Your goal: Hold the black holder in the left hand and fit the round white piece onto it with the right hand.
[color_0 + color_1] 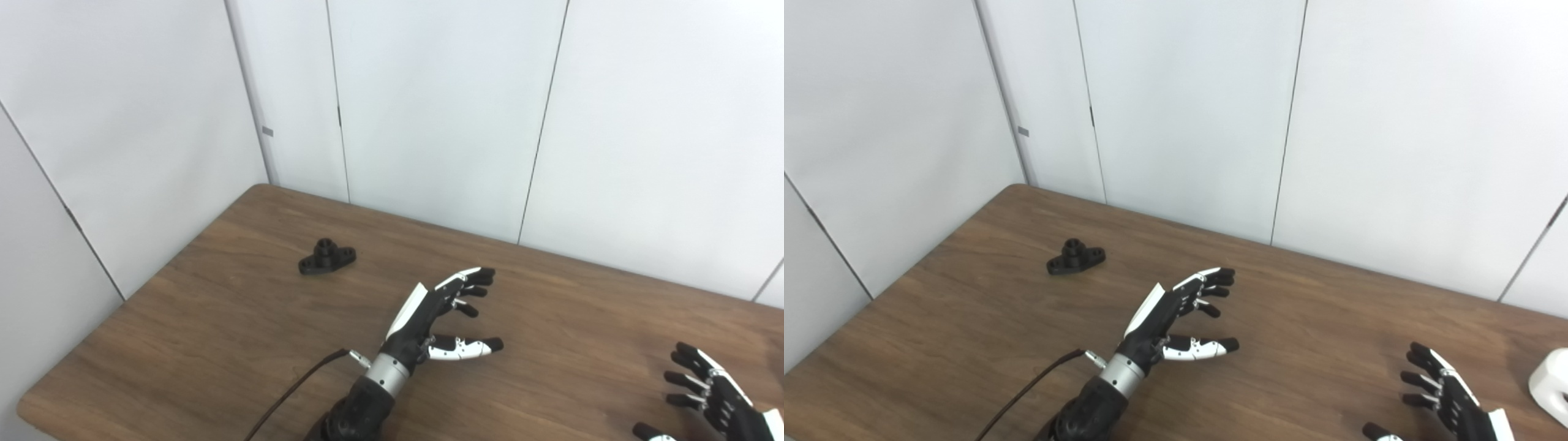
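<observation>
Black-and-white fingers (pixel 468 288) of the left hand (pixel 438 318) are spread and slightly curled, thumb held apart below them; the hand holds nothing and hovers above mid-bench. Its palm faces toward the robot's right, away from the holder, so it would need to be turned and carried left and away before a grasp is possible.

Right hand (pixel 1442 392): fingers apart, empty, low over the near right part of the bench (pixel 214 331). It sits near the white piece, a sensible waiting position for the later fitting step.

Holder (pixel 327 256): lies on the bench toward the far left corner, well apart from the left hand, flange flat on the wood and its short socket pointing up. That posture leaves the socket exposed for gripping from above or by the flange ends.

White piece (pixel 1549 384): rests at the right edge of the right eye view, partly cut off by the frame; not visible in the left eye view. Its exact shape cannot be told.

Judgement: no part is yet held; the task is at its start. The left hand's pick-up of the holder looks like the next step.
</observation>
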Robot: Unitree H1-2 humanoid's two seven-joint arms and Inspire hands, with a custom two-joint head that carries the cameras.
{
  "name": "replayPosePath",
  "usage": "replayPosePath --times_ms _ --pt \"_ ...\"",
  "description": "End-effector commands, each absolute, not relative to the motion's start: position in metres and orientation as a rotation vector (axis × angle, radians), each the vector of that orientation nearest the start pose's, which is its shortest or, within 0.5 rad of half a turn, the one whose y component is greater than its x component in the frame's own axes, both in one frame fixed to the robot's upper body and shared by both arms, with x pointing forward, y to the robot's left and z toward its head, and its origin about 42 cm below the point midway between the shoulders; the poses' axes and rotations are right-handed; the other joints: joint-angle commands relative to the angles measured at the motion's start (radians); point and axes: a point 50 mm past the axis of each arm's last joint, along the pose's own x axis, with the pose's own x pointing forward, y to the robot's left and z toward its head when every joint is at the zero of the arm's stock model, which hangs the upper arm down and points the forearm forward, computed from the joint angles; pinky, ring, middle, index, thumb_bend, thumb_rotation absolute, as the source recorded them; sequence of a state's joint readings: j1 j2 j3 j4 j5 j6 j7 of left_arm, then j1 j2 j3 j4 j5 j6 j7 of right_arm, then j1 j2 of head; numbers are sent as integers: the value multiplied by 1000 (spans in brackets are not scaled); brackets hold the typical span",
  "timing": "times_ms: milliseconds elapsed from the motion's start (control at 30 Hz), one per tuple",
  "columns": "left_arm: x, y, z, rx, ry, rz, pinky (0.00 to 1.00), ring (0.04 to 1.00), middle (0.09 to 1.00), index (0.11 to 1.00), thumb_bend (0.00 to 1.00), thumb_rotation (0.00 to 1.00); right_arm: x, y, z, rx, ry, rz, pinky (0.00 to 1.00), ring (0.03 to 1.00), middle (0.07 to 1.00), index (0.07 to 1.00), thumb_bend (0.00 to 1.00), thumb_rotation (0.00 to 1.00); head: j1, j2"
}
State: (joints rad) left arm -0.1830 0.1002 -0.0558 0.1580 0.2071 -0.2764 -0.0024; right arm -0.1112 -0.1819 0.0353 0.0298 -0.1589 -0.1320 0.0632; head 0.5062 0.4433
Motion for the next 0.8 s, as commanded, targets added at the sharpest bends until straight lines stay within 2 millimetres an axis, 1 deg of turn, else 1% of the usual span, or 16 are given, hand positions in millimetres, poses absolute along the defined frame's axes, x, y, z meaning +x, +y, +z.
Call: replayPosePath --times_ms 0,67,133,200,233,300,400,533,633,767 --pt "335 212 116 323 -298 -120 627 792 830 830 685 31 327 -246 151 -352 -288 118 607 748 839 842 592 0 5 0" --pt "335 216 120 341 -308 -116 616 769 822 817 670 33 327 -246 152 -351 -288 119 592 735 833 840 588 0 8 -2" --pt "335 222 127 350 -321 -108 625 746 799 790 676 25 326 -245 152 -347 -286 118 589 734 835 838 585 0 10 -3" --pt "338 230 135 377 -353 -107 561 688 742 737 676 14 326 -245 153 -349 -289 118 587 735 835 836 588 0 12 -4" --pt "339 234 139 390 -366 -109 531 649 703 696 678 5 326 -246 154 -353 -289 118 580 730 833 835 586 0 12 -4" --pt "341 241 148 426 -383 -115 526 626 672 666 680 1 326 -246 155 -361 -288 117 577 729 830 838 581 0 13 -3" --pt "344 254 163 494 -414 -117 547 645 682 672 697 0 325 -247 157 -354 -281 114 587 727 825 840 580 0 13 -3" --pt "347 268 183 565 -429 -111 543 661 702 692 723 5 324 -247 159 -350 -271 113 602 734 829 842 582 0 18 -2" --pt "347 279 198 637 -446 -95 531 661 714 708 733 1 324 -246 160 -353 -275 113 590 726 823 837 579 0 19 -3" --pt "347 291 214 726 -447 -50 556 672 723 722 736 0 325 -245 162 -352 -278 112 582 720 821 835 569 0 21 -2"
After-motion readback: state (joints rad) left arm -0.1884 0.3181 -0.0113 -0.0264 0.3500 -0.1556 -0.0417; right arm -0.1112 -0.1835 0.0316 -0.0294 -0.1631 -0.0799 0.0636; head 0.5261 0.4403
